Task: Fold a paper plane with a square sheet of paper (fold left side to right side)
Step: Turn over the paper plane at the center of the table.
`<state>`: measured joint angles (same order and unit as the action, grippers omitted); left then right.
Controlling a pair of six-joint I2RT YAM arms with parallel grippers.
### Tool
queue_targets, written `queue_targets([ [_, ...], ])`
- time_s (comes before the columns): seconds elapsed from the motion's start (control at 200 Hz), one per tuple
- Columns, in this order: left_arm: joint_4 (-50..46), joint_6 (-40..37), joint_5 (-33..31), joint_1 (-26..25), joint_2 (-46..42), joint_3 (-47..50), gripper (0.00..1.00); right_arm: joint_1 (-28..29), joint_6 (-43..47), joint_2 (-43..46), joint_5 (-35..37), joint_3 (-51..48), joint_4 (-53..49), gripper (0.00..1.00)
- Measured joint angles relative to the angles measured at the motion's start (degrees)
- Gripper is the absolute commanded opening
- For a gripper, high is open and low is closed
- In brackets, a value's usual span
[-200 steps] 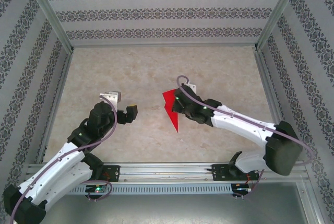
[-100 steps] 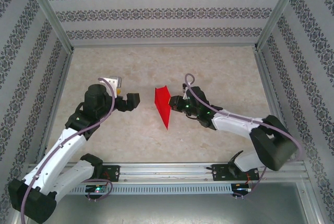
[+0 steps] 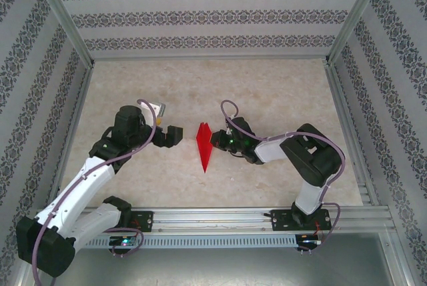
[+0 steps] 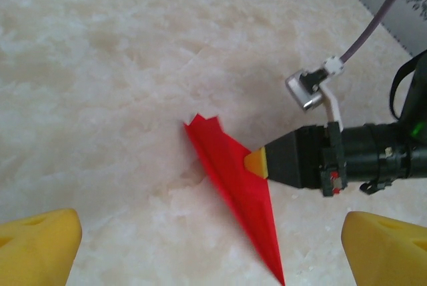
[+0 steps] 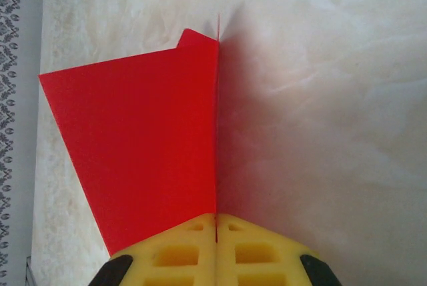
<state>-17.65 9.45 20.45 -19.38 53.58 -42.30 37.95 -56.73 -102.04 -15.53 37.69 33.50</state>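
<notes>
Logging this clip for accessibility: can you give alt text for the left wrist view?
A red paper plane, pinched mid-body by the right gripper reaching in from the right, over a pale marbled table. The left gripper is open, its yellow fingers at the bottom corners.

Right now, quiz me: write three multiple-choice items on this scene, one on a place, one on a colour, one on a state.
1. Where is the paper plane?
A. middle of the table, between both arms
B. against the back wall
C. on the front rail
2. Its colour?
A. blue
B. red
C. white
3. The left fingers are:
A. shut on the plane
B. spread open, empty
C. shut, empty
Answers:
1 A: the top view shows it between the arms, pinched by the right fingers.
2 B: it is bright red in every view.
3 B: the two yellow tips sit far apart, and the plane ahead is untouched.
</notes>
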Motion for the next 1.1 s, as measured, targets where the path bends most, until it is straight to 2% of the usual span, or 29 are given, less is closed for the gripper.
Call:
queue_targets([
  [0.105, 0.02, -0.72, -0.83, 0.00, 0.07, 0.74, 1.00, -0.31, -0.15, -0.02, 0.00, -0.57, 0.52, 0.01],
  [0.59, 0.04, -2.69, -2.75, 0.00, -0.92, 1.18, 1.00, -0.35, -0.33, -0.02, -0.02, -0.74, 0.59, 0.21],
  [0.764, 0.04, -2.99, -2.91, 0.00, -0.92, 1.22, 1.00, -0.33, 0.09, 0.59, 0.11, -0.74, -0.74, 0.33],
  [0.884, 0.04, -3.06, -2.93, 0.00, -0.92, 1.22, 1.00, -0.31, 0.90, 3.08, 1.44, -0.74, -3.61, 0.46],
  [1.099, 0.04, -3.08, -2.93, 0.00, -0.92, 1.22, 1.00, 0.74, 2.97, 9.29, 5.90, -0.35, -10.60, 0.53],
])
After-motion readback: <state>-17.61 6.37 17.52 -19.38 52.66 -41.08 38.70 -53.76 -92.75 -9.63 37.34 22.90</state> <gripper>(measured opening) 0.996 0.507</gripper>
